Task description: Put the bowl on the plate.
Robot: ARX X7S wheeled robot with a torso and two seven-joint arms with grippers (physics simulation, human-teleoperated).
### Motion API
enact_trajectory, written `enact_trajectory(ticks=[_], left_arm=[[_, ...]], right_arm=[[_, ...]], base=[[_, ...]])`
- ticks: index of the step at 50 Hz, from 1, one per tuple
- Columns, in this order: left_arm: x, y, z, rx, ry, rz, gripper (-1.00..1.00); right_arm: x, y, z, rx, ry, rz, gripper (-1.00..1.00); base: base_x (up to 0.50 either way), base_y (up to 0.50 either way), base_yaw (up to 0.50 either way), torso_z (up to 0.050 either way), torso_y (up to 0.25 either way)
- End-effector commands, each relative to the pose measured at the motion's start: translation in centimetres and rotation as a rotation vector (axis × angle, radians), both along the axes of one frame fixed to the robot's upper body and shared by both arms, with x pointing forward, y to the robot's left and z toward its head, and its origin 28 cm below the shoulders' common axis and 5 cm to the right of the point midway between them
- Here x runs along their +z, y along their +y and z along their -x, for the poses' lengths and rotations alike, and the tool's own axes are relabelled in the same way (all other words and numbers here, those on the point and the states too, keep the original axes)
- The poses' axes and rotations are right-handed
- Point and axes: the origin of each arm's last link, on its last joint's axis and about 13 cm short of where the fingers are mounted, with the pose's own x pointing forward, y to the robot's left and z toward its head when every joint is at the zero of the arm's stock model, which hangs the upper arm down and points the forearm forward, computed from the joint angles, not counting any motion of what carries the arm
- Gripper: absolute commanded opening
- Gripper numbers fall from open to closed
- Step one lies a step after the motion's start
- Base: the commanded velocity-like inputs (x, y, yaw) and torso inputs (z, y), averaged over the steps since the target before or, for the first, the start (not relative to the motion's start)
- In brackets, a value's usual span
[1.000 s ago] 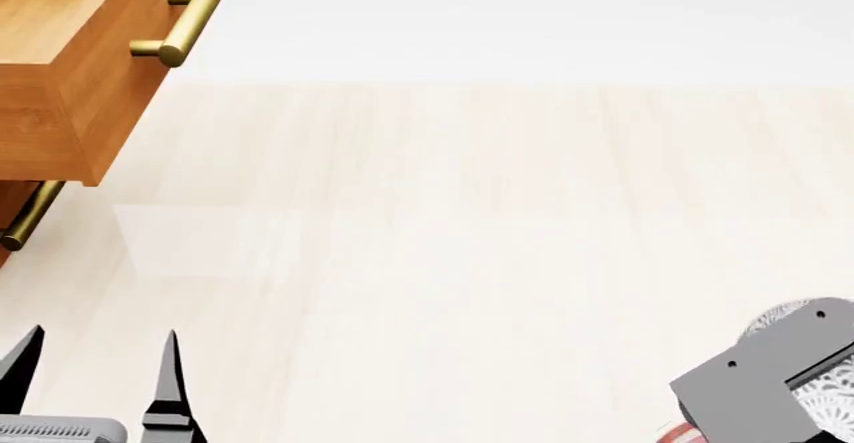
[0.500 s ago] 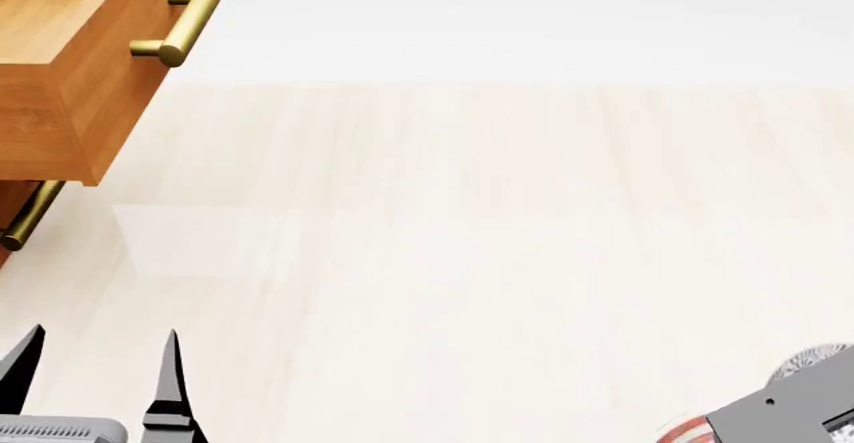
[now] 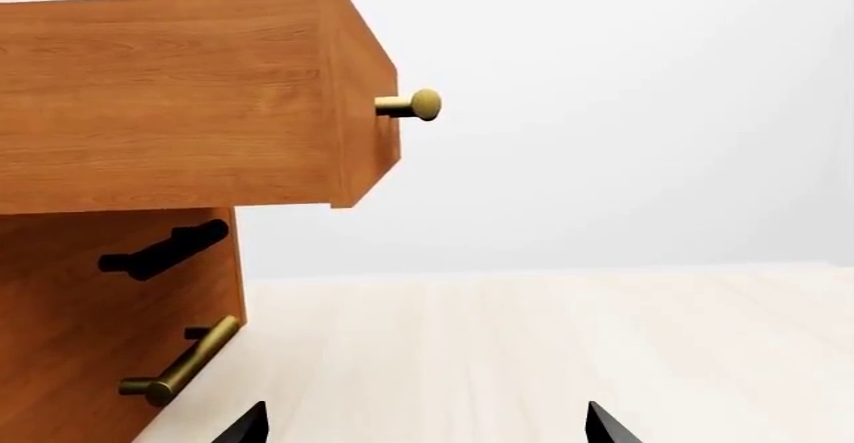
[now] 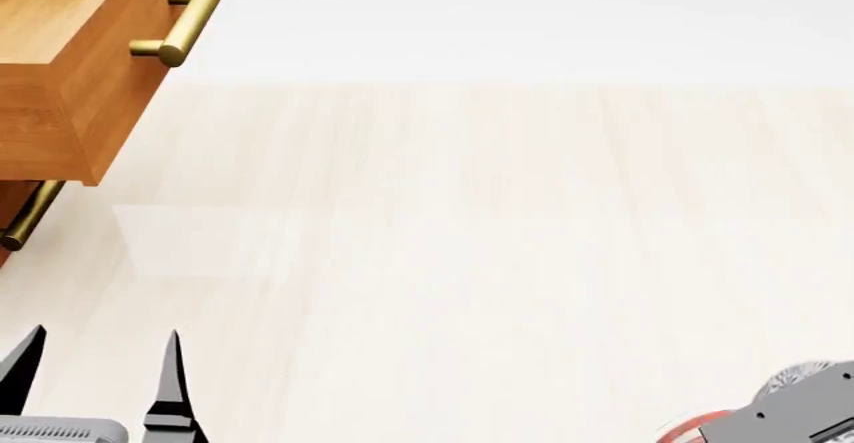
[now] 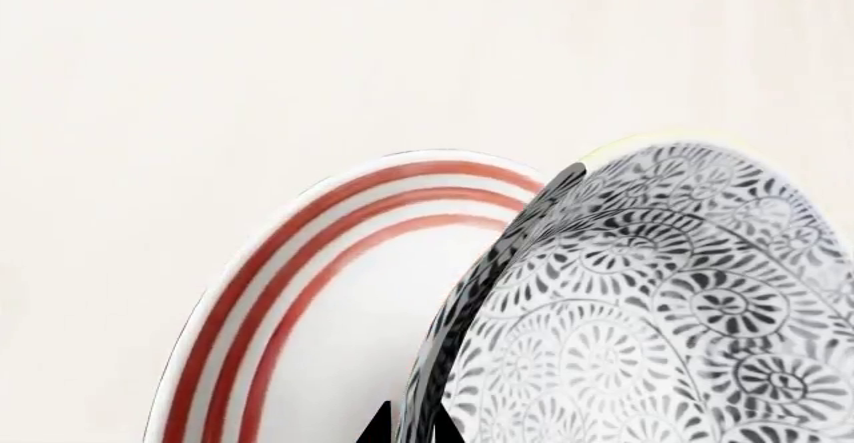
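In the right wrist view the bowl [image 5: 641, 303], white with a dense grey floral pattern, fills the frame's right side. My right gripper [image 5: 414, 428] is shut on the bowl's wall, one finger inside and one outside. Behind it lies the plate [image 5: 347, 313], white with red rings, partly covered by the bowl; I cannot tell whether they touch. The head view shows only a sliver of the bowl [image 4: 797, 373] and the plate's red rim [image 4: 691, 426] at the bottom right, beside the grey right gripper housing. My left gripper [image 4: 94, 373] stands open at the bottom left, holding nothing.
A wooden drawer unit [image 4: 80, 63] stands at the far left with its top drawer pulled out and a brass handle [image 4: 180, 23] sticking out. A lower handle [image 4: 27, 218] shows beneath it. The pale wooden tabletop [image 4: 467, 243] stretches across the middle.
My right gripper with the bowl has sunk toward the bottom right corner of the head view, and the plate's red rim is still in sight. The left arm has not moved.
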Motion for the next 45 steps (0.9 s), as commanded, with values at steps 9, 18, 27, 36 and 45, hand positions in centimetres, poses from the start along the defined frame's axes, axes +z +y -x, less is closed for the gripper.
enact_trajectory(ticks=[9,18,27,36,45], left_arm=[[-0.1,-0.1,0.0,-0.002,0.001,0.000,1.00],[-0.2,0.0,-0.1,-0.004,0.001,-0.001,1.00],[-0.4,0.0,-0.1,-0.005,0.000,-0.001,1.00],[-0.1,-0.1,0.1,-0.006,-0.001,0.000,1.00],[-0.1,-0.1,0.1,-0.005,-0.001,0.001,1.00]], right_arm=[[-1.2,-0.1,-0.3,0.001,-0.011,-0.010,-1.00],[-1.5,-0.2,-0.2,-0.005,-0.004,-0.018,-1.00],[-1.8,-0.1,0.0,-0.007,0.002,-0.024,-1.00],[-2.1,-0.2,0.0,-0.008,0.003,-0.029,-1.00],[-2.0,0.1,0.1,-0.004,0.004,-0.032,-1.00]], base=[[0.00,0.00,0.00,0.000,0.000],[0.00,0.00,0.00,0.000,0.001],[0.00,0.00,0.00,0.000,0.000],[0.00,0.00,0.00,0.000,0.000],[0.00,0.00,0.00,0.000,0.001]])
